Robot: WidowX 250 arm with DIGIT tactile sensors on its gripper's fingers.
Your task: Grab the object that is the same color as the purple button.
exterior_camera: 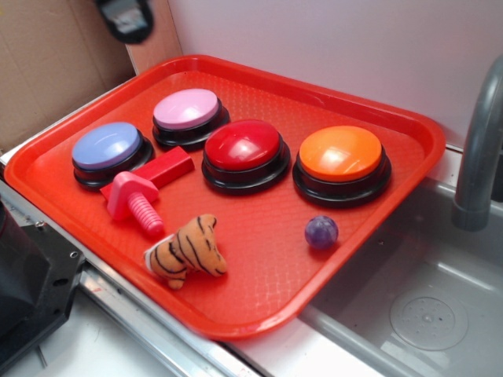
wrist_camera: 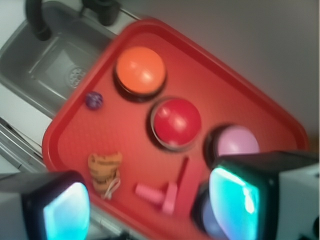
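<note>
The object, a small glossy purple ball (exterior_camera: 321,232), lies loose on the red tray (exterior_camera: 259,310) near its right front edge, in front of the orange button (exterior_camera: 341,153). In the wrist view the ball (wrist_camera: 94,100) sits far off at the upper left, close to the tray's rim. The bluish-purple button (exterior_camera: 108,147) stands at the tray's left. My gripper (wrist_camera: 150,205) hangs high above the tray's left end, open, with nothing between its wide-apart fingers (wrist_camera: 235,197). Only a dark part of the gripper (exterior_camera: 126,20) shows at the top of the exterior view.
Also on the tray are a lilac-pink button (exterior_camera: 187,108), a red button (exterior_camera: 244,147), a red block (exterior_camera: 167,167), a pink plastic screw (exterior_camera: 135,200) and a striped plush tiger (exterior_camera: 187,251). A grey sink (exterior_camera: 424,314) with a faucet (exterior_camera: 479,149) borders the tray's right side.
</note>
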